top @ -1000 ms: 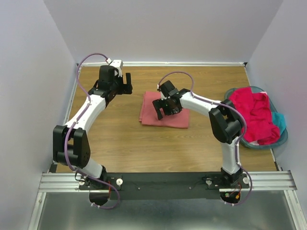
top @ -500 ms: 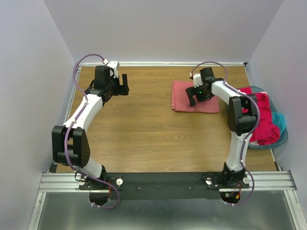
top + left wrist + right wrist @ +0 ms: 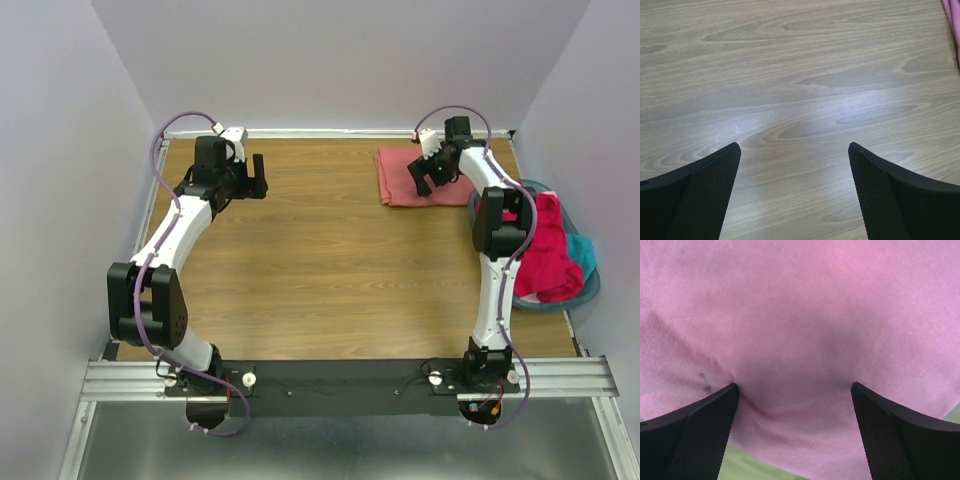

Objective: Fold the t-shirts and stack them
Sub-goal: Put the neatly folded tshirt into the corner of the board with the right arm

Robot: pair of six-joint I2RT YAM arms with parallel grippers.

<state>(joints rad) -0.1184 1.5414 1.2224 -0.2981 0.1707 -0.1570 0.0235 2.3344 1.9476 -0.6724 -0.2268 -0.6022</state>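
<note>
A folded salmon-pink t-shirt (image 3: 396, 178) lies flat at the back right of the wooden table. My right gripper (image 3: 422, 178) is open, with both fingertips pressed down on the shirt's top, which fills the right wrist view (image 3: 800, 315). A small crease runs between the fingers. A magenta-red t-shirt (image 3: 545, 245) is crumpled over a teal t-shirt (image 3: 583, 250) in the basket. My left gripper (image 3: 262, 175) is open and empty above bare wood at the back left (image 3: 795, 150). A sliver of the pink shirt (image 3: 955, 15) shows at that view's top right.
A round teal plastic basket (image 3: 590, 292) sits at the table's right edge, close beside my right arm. White walls enclose the table at the back and on both sides. Bare wood (image 3: 320, 260) spans the middle.
My right gripper has slid the folded pink shirt from the table's centre to the back right corner. The left gripper has stayed at the back left.
</note>
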